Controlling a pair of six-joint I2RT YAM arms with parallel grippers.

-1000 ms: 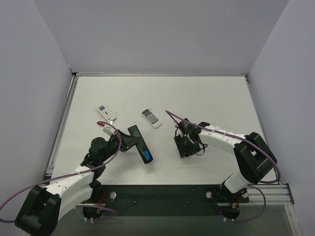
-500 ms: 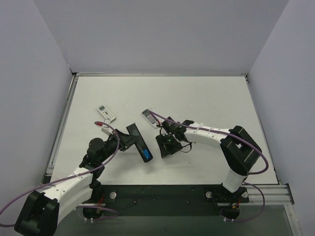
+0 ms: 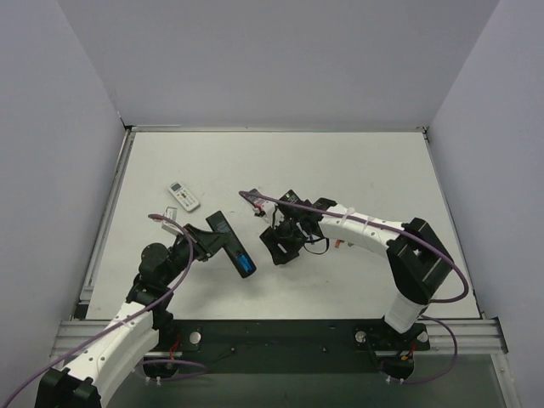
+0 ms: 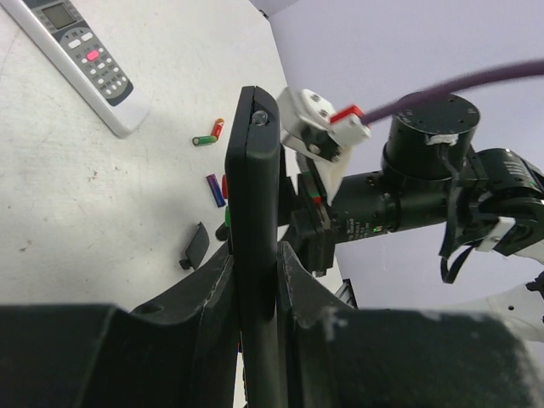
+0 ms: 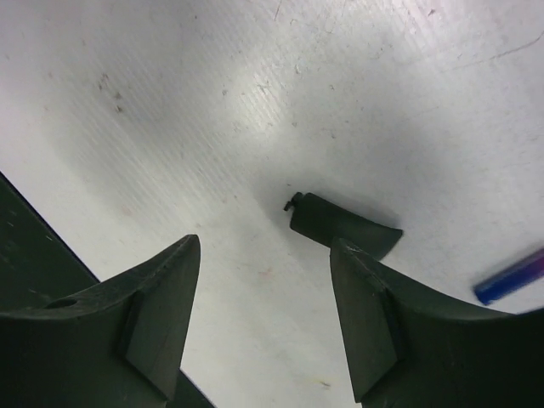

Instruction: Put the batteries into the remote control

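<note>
My left gripper is shut on the long black remote control and holds it on edge off the table; in the top view the gripper grips the remote at its upper part, and a blue patch shows at the remote's lower end. My right gripper is open and empty, low over the table just right of the remote. A small black battery cover lies by its right finger. Small batteries lie loose, one purple. A blue battery shows at the right edge.
A white remote lies at the back left. Another white remote lies beyond the batteries in the left wrist view. The battery cover lies beside the held remote. Purple cables arch over both arms. Walls enclose the table.
My right gripper has swung left to sit close beside the black remote. My left arm has moved slightly left with the remote. The second white remote is now partly hidden in the top view.
</note>
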